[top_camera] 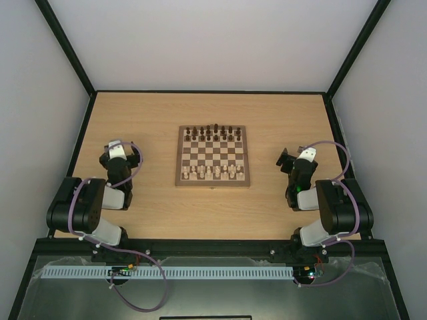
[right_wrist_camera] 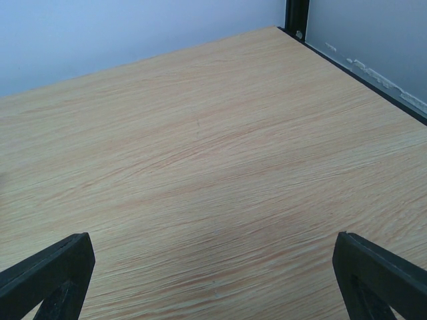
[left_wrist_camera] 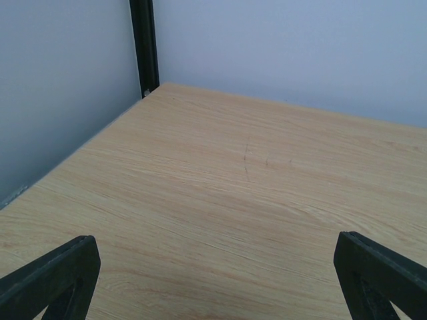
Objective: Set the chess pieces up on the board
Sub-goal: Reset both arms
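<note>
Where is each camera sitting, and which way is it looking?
Top external: up above and behind the arms, looking down at the table and the board; the left arm and right arm both show.
Left wrist: on the left arm, facing the table's far-left corner post; the open left pincer shows at the bottom corners.
Right wrist: on the right arm, facing the far-right corner post; the open right pincer shows likewise.
Shared: both wrist views see bare table and walls, never the board.

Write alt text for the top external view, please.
A chessboard lies centred on the table, dark pieces along its far edge, pale pieces along its near edge. The left tool and right tool sit open either side, clear of it.
</note>
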Controlling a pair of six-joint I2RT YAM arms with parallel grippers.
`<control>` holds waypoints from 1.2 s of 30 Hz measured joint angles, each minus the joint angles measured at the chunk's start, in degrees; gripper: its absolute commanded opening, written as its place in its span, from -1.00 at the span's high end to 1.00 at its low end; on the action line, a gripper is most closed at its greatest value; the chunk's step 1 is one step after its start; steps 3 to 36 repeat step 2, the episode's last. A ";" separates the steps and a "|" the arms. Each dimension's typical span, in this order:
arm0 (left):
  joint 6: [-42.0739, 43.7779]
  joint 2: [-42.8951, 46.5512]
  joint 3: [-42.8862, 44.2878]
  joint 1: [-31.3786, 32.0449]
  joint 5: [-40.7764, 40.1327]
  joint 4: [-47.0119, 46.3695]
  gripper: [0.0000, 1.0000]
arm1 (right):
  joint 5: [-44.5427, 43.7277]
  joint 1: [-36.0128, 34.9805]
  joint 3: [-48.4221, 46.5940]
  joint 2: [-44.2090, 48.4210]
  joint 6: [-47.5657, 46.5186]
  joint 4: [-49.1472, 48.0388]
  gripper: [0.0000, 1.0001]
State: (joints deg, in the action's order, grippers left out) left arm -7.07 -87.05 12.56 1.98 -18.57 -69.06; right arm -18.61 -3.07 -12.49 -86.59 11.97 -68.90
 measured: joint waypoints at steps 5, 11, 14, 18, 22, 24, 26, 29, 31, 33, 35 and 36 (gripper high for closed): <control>0.00 0.00 0.00 0.02 -0.15 0.00 -0.98 | 0.00 0.00 0.00 0.00 0.00 0.00 -0.97; 0.00 0.00 0.00 0.02 -0.15 0.00 -0.98 | 0.00 0.00 0.00 0.00 0.00 0.00 -0.97; 0.00 0.00 0.00 0.02 -0.15 0.00 -0.98 | 0.00 0.00 0.00 0.00 0.00 0.00 -0.97; 0.00 0.00 0.00 0.02 -0.15 0.00 -0.98 | 0.00 0.00 0.00 0.00 0.00 0.00 -0.97; 0.00 0.00 0.00 0.02 -0.15 0.00 -0.98 | 0.00 0.00 0.00 0.00 0.00 0.00 -0.97; 0.00 0.00 0.00 0.02 -0.15 0.00 -0.98 | 0.00 0.00 0.00 0.00 0.00 0.00 -0.97; 0.00 0.00 0.00 0.02 -0.15 0.00 -0.98 | 0.00 0.00 0.00 0.00 0.00 0.00 -0.97; 0.00 0.00 0.00 0.02 -0.15 0.00 -0.98 | 0.00 0.00 0.00 0.00 0.00 0.00 -0.97; 0.00 0.00 0.00 0.02 -0.15 0.00 -0.98 | 0.00 0.00 0.00 0.00 0.00 0.00 -0.97; 0.00 0.00 0.00 0.02 -0.15 0.00 -0.98 | 0.00 0.00 0.00 0.00 0.00 0.00 -0.97; 0.00 0.00 0.00 0.02 -0.15 0.00 -0.98 | 0.00 0.00 0.00 0.00 0.00 0.00 -0.97; 0.00 0.00 0.00 0.02 -0.15 0.00 -0.98 | 0.00 0.00 0.00 0.00 0.00 0.00 -0.97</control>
